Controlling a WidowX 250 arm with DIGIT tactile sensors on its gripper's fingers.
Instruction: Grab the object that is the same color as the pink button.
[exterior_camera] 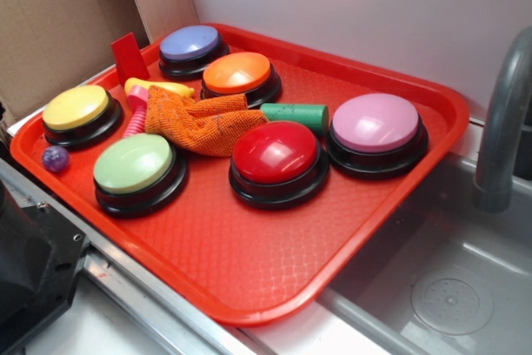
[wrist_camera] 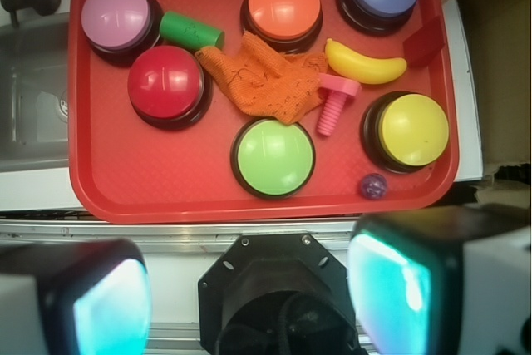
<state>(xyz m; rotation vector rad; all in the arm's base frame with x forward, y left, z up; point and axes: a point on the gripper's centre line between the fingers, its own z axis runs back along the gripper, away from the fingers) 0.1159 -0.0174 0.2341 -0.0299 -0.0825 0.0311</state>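
the pink screw toy (wrist_camera: pixel 336 102) lies on the red tray (wrist_camera: pixel 166 193) between the green button (wrist_camera: pixel 273 156) and yellow button (wrist_camera: pixel 412 130), its head touching the orange cloth (wrist_camera: pixel 264 77). in the wrist view it sits ahead of the fingers (wrist_camera: pixel 249 293) and slightly right, long axis running near-to-far. the fingers are spread wide and hold nothing. its colour matches the pink button (wrist_camera: pixel 116 17), far left.

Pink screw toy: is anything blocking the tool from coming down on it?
Nothing covers the pink screw toy. It is hemmed in, though: orange knit cloth against its head, banana just beyond, yellow button and green button flanking the stem. The tool is open above the tray's near edge.
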